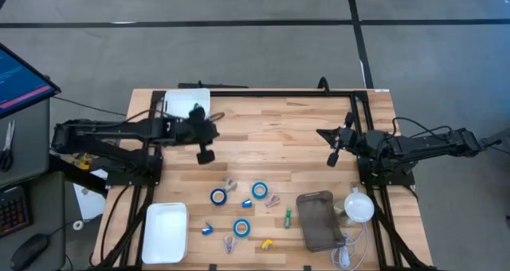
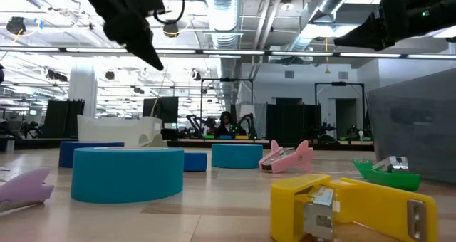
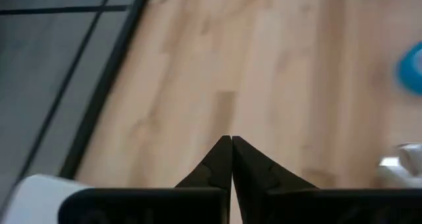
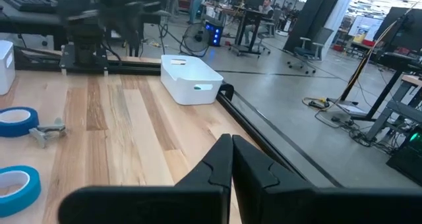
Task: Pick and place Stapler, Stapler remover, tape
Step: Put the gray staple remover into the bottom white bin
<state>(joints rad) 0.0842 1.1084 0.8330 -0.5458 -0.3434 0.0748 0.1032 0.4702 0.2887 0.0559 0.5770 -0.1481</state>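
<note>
The fingers of both grippers are seen pressed together, tip against tip, with nothing held between them. The left gripper (image 1: 206, 154) is held above bare wood on the left half of the table (image 1: 271, 135), just right of a white bin (image 1: 188, 104) at the far left corner. A second white bin (image 1: 165, 232) is set at the near left edge. The three rolls of blue tape are laid flat near the middle of the near half: one (image 1: 218, 197) on the left, one (image 1: 241, 228) nearer the front edge, one (image 1: 259, 190) to the right. Small coloured staple removers (image 1: 268, 244) are scattered around them. A grey bin (image 1: 318, 220) is found further right. The right gripper (image 1: 334, 158) is held above the right side.
</note>
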